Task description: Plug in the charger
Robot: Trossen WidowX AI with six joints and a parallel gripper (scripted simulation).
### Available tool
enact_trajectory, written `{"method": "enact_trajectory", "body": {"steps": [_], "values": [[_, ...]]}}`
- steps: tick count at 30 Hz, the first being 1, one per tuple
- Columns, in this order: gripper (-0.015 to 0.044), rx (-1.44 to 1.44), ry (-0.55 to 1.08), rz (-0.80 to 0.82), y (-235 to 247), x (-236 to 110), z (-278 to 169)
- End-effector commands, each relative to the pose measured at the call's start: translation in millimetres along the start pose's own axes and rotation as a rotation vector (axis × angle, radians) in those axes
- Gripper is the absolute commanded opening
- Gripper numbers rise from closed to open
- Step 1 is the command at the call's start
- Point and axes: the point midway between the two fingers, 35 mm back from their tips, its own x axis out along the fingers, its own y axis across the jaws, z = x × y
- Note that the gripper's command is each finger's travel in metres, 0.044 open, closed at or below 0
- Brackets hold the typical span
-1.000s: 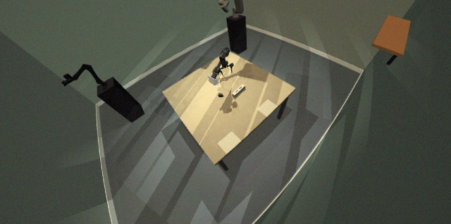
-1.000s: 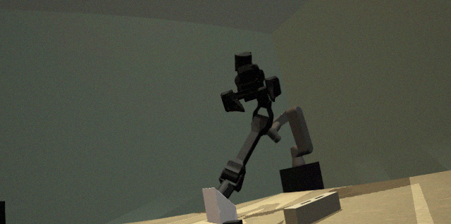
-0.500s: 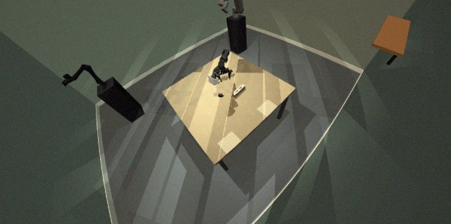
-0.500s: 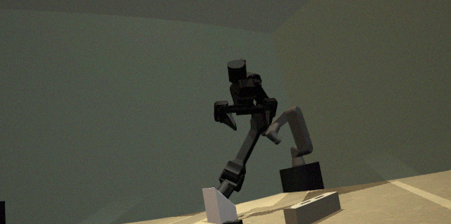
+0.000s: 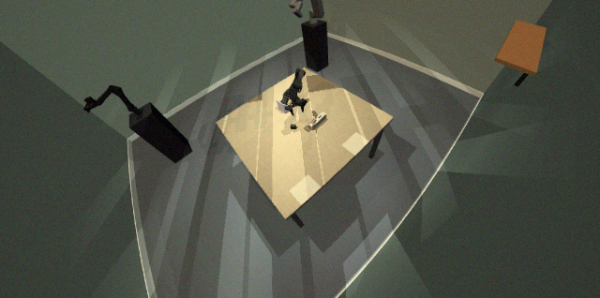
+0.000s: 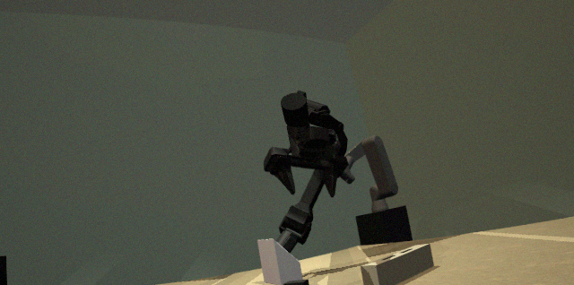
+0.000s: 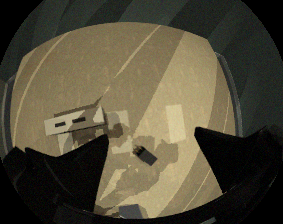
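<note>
The small black two-prong charger (image 5: 293, 126) (image 7: 145, 153) lies on the wooden table (image 5: 281, 171), a little to the left of the white power strip (image 5: 318, 121) (image 6: 396, 263) (image 7: 75, 121). The strip lies flat with its outlets facing up. My gripper (image 5: 296, 107) (image 6: 309, 184) (image 7: 153, 136) is open wide and empty. It hangs well above the table and points down, with the charger below and between the fingers in the wrist view. The charger's prongs are too small to make out.
A light grey wedge block (image 5: 282, 106) (image 6: 278, 263) stands at my arm's base. Two other arms on black pedestals (image 5: 159, 131) (image 5: 314, 45) (image 6: 383, 224) stand off the table. An orange side table (image 5: 521, 47) is far right.
</note>
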Motion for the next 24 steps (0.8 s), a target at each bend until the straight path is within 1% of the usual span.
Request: {"method": "enact_trajectory", "body": {"steps": [1, 24], "values": [[0.0440, -0.089, 0.069, 0.023, -4.4, 21.4, -15.3], [0.0440, -0.535, 0.307, 0.196, -12.3, 92.0, -84.1]]}}
